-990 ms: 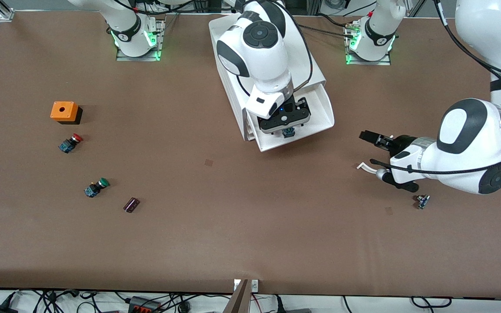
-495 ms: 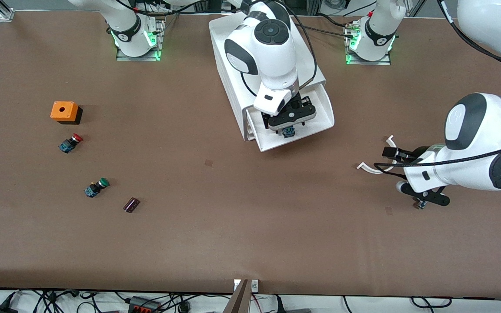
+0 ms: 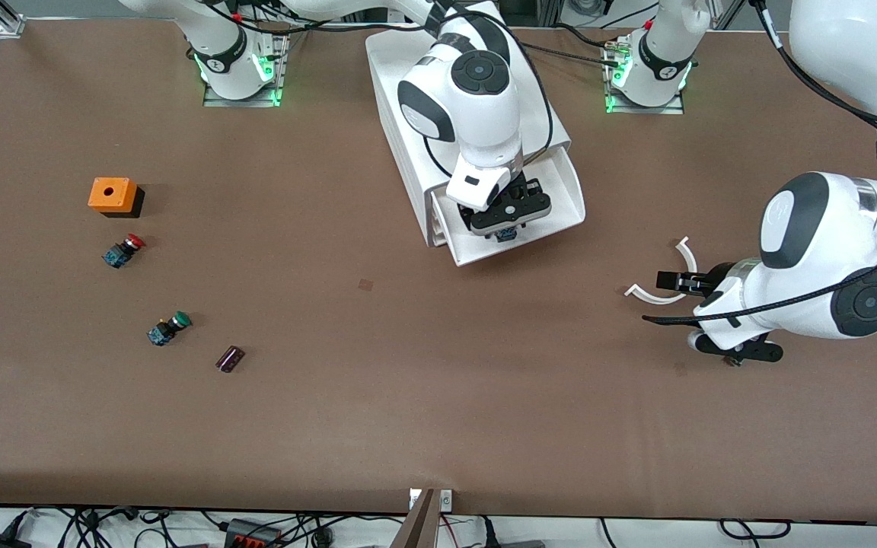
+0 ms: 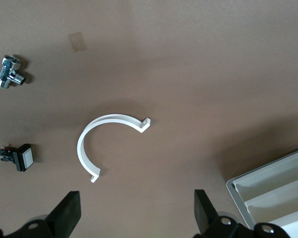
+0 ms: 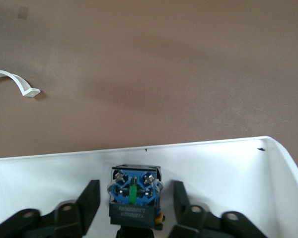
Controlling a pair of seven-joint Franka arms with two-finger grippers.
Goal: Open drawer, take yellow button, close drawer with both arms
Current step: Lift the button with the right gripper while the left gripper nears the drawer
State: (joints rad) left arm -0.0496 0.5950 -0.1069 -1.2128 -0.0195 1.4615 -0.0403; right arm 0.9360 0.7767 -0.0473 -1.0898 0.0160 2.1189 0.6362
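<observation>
Button (image 5: 134, 196) sits in the open drawer (image 3: 553, 199) squarely between the right gripper's (image 5: 132, 208) spread fingers; left gripper (image 4: 137, 213), also spread, waits over table with small parts on it.

The front view looks down from high across the tabletop (image 3: 438, 426) toward the arms' bases, taking in its whole width, with the cabinet (image 3: 408, 144) between the bases. The right wrist view looks steeply down, close, into the drawer (image 5: 228, 168) drawn out of that cabinet. The left wrist view looks straight down on small parts on the tabletop toward the left arm's end from the cabinet. All three share a white curved clip (image 4: 102, 144); its edge barely shows in the right wrist view.
</observation>
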